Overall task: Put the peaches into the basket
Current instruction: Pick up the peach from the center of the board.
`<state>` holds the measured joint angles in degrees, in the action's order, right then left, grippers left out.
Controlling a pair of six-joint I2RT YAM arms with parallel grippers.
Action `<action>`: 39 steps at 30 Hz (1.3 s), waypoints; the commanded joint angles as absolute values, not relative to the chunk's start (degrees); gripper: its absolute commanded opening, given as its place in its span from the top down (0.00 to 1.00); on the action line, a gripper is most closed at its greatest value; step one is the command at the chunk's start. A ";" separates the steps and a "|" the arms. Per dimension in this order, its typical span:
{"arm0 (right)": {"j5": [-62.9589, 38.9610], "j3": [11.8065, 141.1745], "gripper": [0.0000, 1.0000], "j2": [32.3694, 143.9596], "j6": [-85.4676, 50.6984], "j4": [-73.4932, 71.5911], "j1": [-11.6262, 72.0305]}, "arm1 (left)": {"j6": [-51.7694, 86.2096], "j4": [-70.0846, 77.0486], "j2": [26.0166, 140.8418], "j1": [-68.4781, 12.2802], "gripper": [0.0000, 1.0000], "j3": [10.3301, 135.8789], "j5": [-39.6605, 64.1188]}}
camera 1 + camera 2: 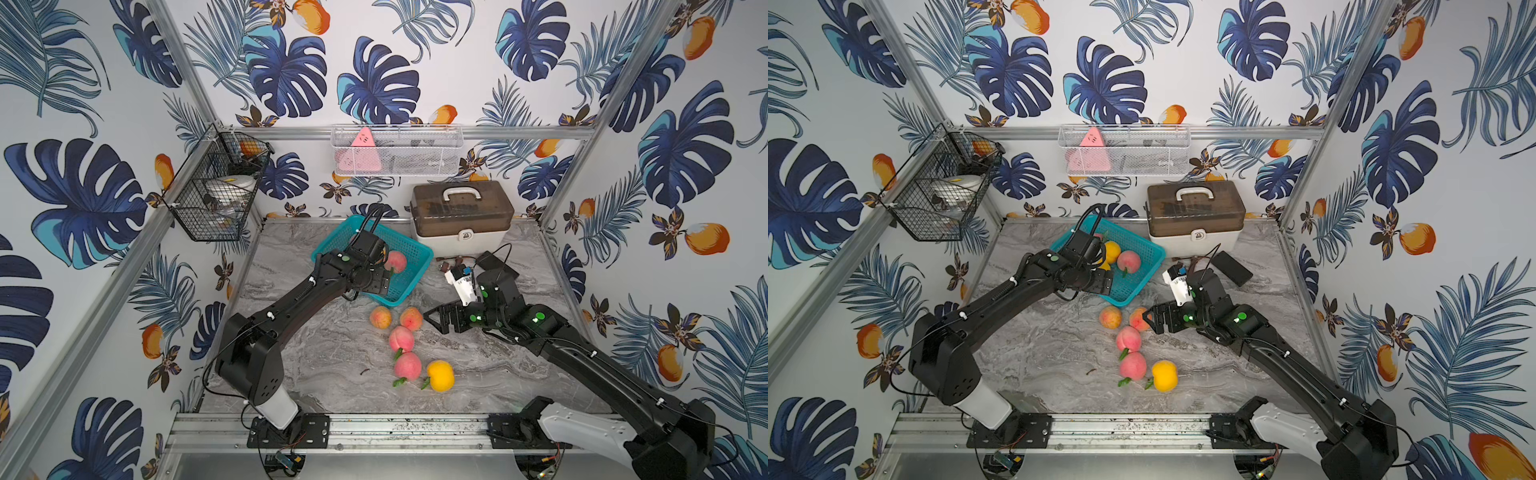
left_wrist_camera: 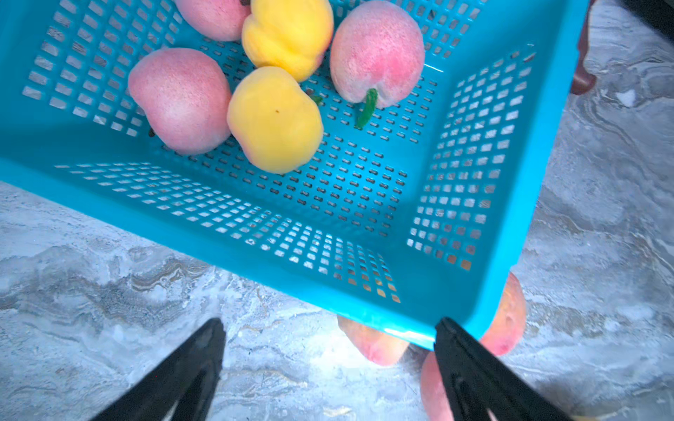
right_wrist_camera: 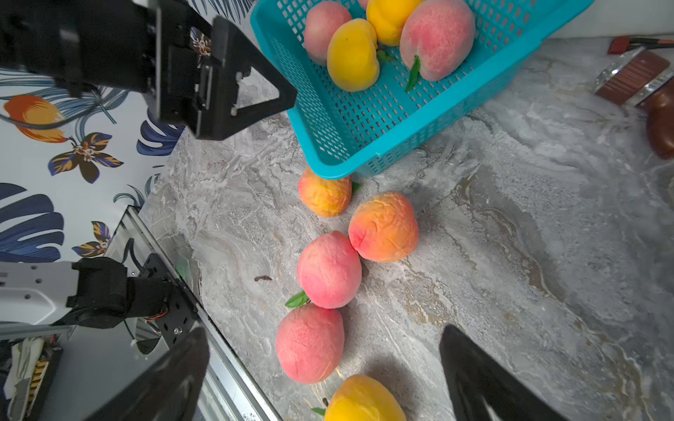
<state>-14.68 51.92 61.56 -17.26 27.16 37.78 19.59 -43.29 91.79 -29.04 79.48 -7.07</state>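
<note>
Grey marble-look tabletop (image 1: 478, 365) lies under both arms. Over it, the left gripper (image 2: 330, 326) has its jaws spread and empty above the near rim of the teal basket (image 2: 255, 226). The basket holds five peaches (image 2: 275, 120), three pink and two yellow. The right gripper (image 3: 322, 330) is also wide apart and empty. It hangs over a loose line of five more peaches (image 3: 328, 269) on the tabletop; the nearest to the basket touches its corner, and the farthest is a yellow peach (image 1: 440, 376).

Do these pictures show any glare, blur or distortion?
Left wrist view: glare whitens the grey marble tabletop beside the teal perforated plastic basket. Right wrist view: the pink toy peach is sharp, its shadow soft. Both top views: the aluminium frame post leans outward, wide-angle effect.
</note>
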 commanded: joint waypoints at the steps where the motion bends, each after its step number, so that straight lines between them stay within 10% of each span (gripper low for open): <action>1: -10.90 50.72 0.00 60.57 -21.15 28.26 40.09 | 21.79 -43.23 89.04 -29.95 0.05 76.81 -3.85; 39: -8.20 39.99 0.00 58.99 -17.47 6.42 58.71 | 26.62 -28.63 92.84 -30.77 0.03 60.32 4.21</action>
<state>-9.78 39.53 59.35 -18.33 7.44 58.72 26.98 -30.83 92.38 -30.83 60.62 5.10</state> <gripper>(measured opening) 0.998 0.971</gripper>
